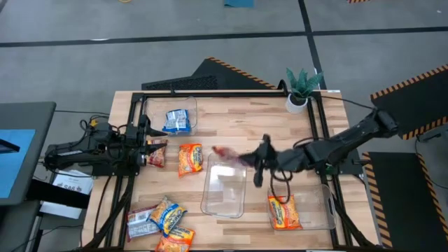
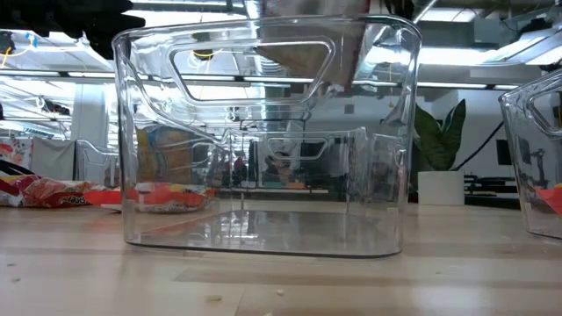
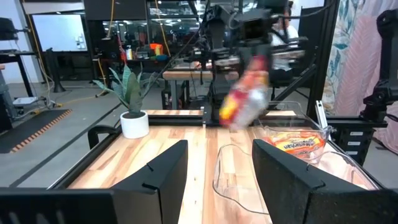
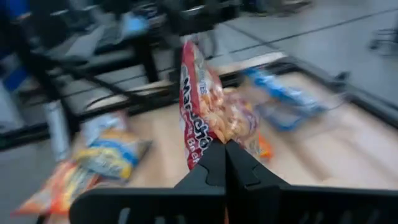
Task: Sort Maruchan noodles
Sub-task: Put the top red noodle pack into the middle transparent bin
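Right gripper (image 4: 225, 163) pinches a red packet (image 4: 208, 112) (upright).

Grey floor (image 1: 210, 28) around wooden bench (image 1: 238, 122); potted plant (image 1: 301, 87) at far right corner; ceiling strip lights (image 2: 492, 75).

A robotics lab or workshop is shown, set in a large open hall. A wooden table (image 1: 238, 126) is enclosed by a black metal frame (image 1: 210, 94) and stands on a grey concrete floor (image 1: 140, 28) marked with lines, with yellow-and-black hazard-striped mats (image 1: 227, 70) laid beside it. Beyond the table, desks, a white screen (image 3: 59, 37), hanging cables and rows of ceiling lights (image 2: 492, 66) are seen, and a small potted plant (image 1: 301, 89) is placed at one corner.
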Robot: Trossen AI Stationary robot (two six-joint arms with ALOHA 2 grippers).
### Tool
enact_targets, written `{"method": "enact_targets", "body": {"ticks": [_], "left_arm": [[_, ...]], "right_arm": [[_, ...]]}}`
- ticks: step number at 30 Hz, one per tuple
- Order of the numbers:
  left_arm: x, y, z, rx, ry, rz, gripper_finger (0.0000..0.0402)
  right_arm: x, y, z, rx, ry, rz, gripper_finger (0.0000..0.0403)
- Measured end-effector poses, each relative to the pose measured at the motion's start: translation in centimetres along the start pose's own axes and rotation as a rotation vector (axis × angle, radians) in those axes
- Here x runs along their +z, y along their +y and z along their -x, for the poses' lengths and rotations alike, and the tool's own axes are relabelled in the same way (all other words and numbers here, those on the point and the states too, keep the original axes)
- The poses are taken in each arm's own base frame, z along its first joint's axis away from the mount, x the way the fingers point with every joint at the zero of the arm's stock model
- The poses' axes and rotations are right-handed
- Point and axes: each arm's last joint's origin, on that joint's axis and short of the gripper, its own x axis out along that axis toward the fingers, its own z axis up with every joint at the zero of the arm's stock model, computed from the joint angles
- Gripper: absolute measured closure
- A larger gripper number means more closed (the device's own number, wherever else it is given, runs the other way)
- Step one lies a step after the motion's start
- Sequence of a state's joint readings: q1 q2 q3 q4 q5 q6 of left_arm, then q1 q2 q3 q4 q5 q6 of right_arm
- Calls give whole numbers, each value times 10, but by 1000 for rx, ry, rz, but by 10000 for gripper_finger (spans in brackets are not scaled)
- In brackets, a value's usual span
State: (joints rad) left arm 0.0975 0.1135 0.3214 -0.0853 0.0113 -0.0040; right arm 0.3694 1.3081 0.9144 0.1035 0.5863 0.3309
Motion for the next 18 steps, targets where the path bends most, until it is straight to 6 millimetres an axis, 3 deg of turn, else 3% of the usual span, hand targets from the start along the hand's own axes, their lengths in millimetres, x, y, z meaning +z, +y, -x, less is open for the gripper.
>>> {"method": "enact_targets", "body": {"ticks": [10,18], "left_arm": [[0,0,0,0,0,0,231],[0,0,0,0,2,5,231]], "right_arm": [[-47,28,-28,141,161,-20,393],[-54,23,-40,101,187,-41,354]]}}
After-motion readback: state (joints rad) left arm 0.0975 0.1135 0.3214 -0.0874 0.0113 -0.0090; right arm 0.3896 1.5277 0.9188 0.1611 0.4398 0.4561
